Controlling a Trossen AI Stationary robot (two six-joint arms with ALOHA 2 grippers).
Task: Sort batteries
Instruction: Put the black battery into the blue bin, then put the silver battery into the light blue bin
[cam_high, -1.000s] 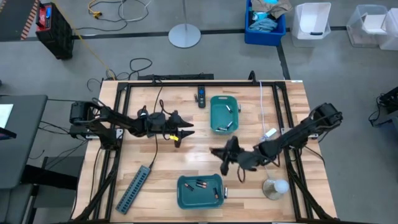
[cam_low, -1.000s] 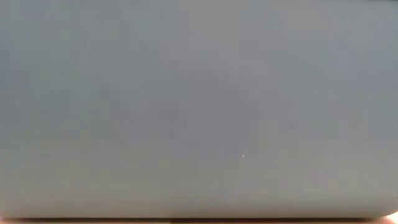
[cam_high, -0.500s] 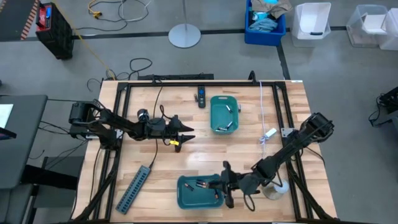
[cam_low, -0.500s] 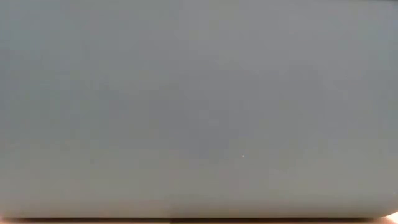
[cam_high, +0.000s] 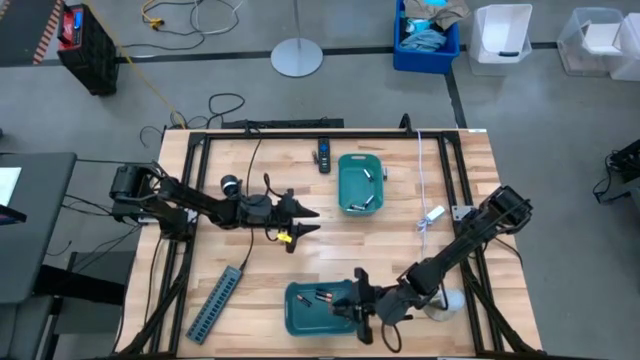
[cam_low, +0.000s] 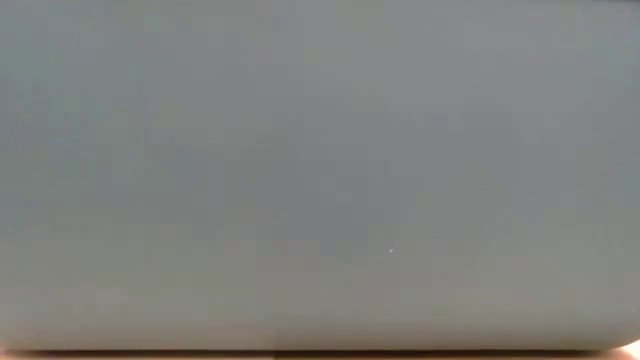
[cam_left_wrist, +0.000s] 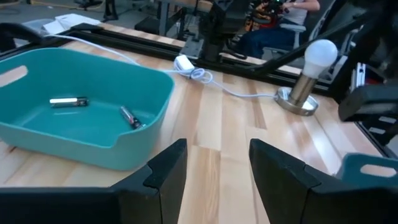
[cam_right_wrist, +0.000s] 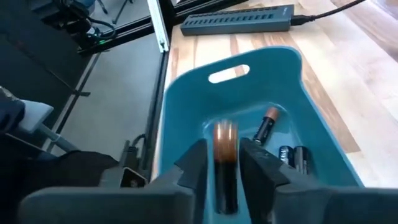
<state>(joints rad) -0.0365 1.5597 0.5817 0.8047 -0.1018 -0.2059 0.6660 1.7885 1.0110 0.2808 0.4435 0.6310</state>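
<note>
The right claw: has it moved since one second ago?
Yes. In the high view the right claw has moved from the table's middle toward the near edge and is now over the near teal bin.

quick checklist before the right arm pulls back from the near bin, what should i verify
1. Right gripper over the near teal bin: ok, it hangs above the bin's inside.
2. Battery released: cannot tell; it shows blurred between the fingers, and contact is unclear.
3. Landing spot: ok, bare floor lies below, with other batteries off to one side.
4. Left gripper out of the way: ok, open over bare wood mid-table, away from the near bin.
5. Far teal bin undisturbed: ok, upright with batteries inside.
6. Low view as a cross-check: not ok, it shows only flat grey.
</note>
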